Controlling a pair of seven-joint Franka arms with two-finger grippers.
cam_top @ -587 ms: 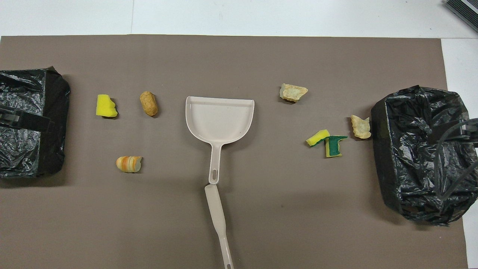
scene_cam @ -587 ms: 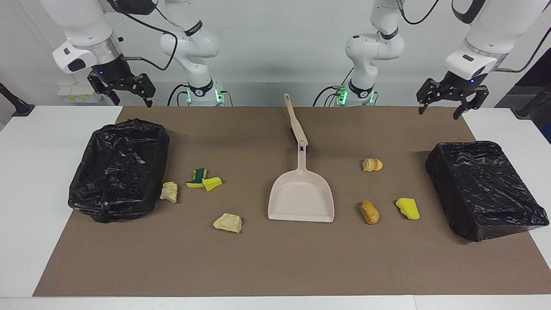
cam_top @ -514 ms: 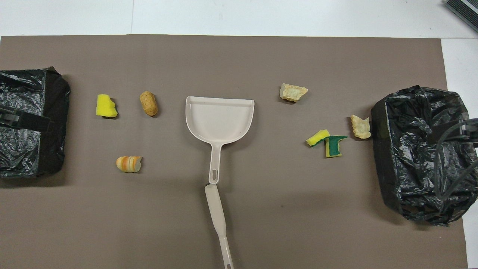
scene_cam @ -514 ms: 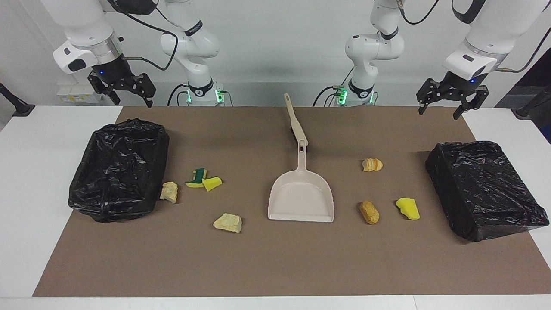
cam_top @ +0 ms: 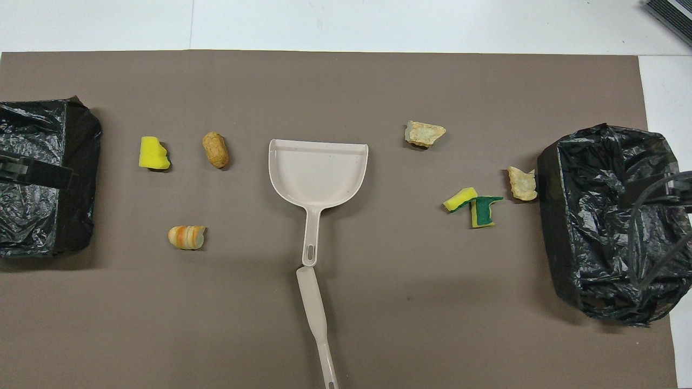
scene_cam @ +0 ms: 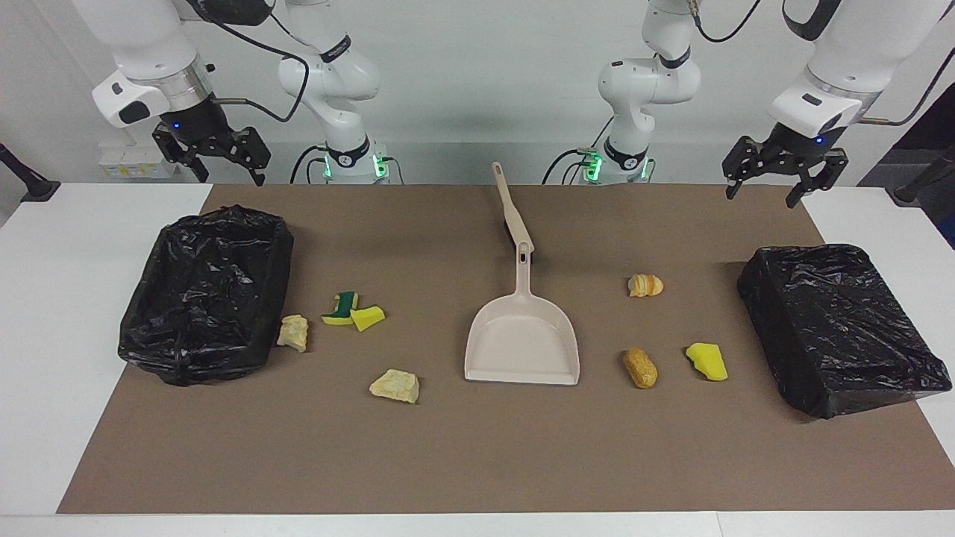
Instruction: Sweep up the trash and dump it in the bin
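Observation:
Several trash scraps lie on the brown mat. A yellow sponge chunk (scene_cam: 707, 362), a brown peanut and an orange-striped piece (scene_cam: 645, 285) lie toward the left arm's end. Two pale lumps (scene_cam: 395, 385) (scene_cam: 293, 332), a green-and-yellow sponge (scene_cam: 342, 306) and a yellow chunk (scene_cam: 367, 318) lie toward the right arm's end, beside the open black-bagged bin (scene_cam: 277, 257). My right gripper (scene_cam: 230, 175) hangs open and empty, high over the mat's edge by that bin. High over the other end of the mat's edge, my left gripper (scene_cam: 761, 195) is open and empty too.
A beige dustpan (scene_cam: 522, 347) lies mid-mat, mouth away from the robots. A beige hand brush (scene_cam: 511, 209) lies at its handle end, nearer to the robots. A second black-bagged bin (scene_cam: 835, 328) stands at the left arm's end.
Both raised grippers have shifted only very slightly. Nothing on the mat has moved.

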